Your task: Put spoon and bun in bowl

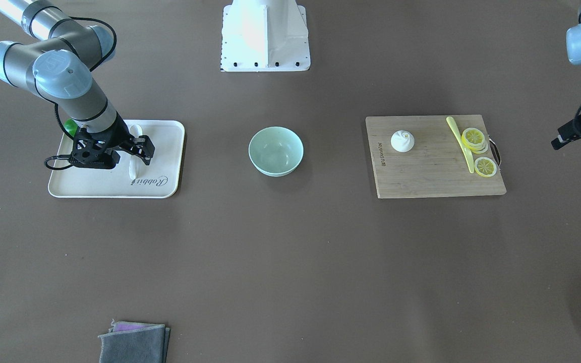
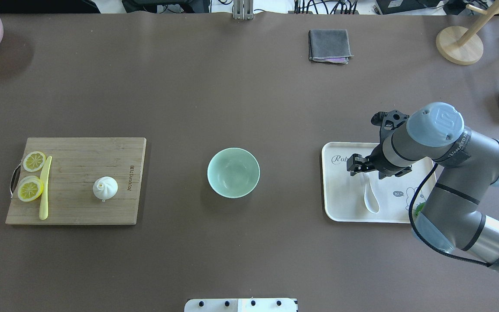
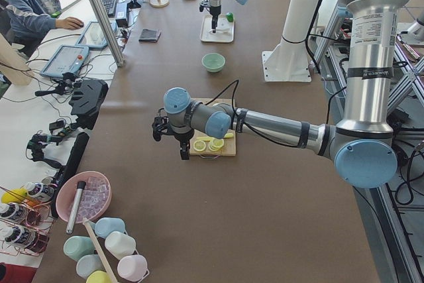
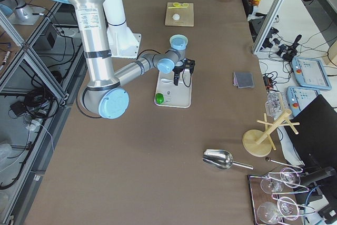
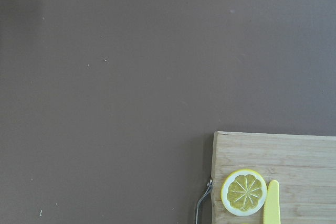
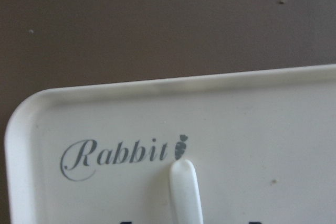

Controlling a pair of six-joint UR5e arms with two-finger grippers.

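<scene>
The white spoon [image 2: 371, 200] lies on a cream tray [image 2: 345, 210] at the table's right; in the front view the spoon [image 1: 132, 169] shows under the arm. My right gripper [image 2: 365, 170] hangs low over the spoon's handle, open, with a finger on each side; whether it touches is unclear. The handle tip [image 6: 185, 187] shows in the right wrist view. The mint-green bowl [image 2: 233, 172] stands empty at the table's middle. The white bun [image 2: 105, 189] sits on a wooden board [image 2: 80, 156] at the left. My left gripper [image 1: 575, 143] hovers open beyond the board's outer end, empty.
A yellow knife [image 2: 44, 190] and lemon slices [image 2: 30, 189] lie on the board's outer end. A green item [image 1: 71, 126] sits on the tray behind the right arm. A folded grey cloth [image 2: 328, 45] lies at the far edge. The robot base [image 1: 265, 35] stands at the near edge.
</scene>
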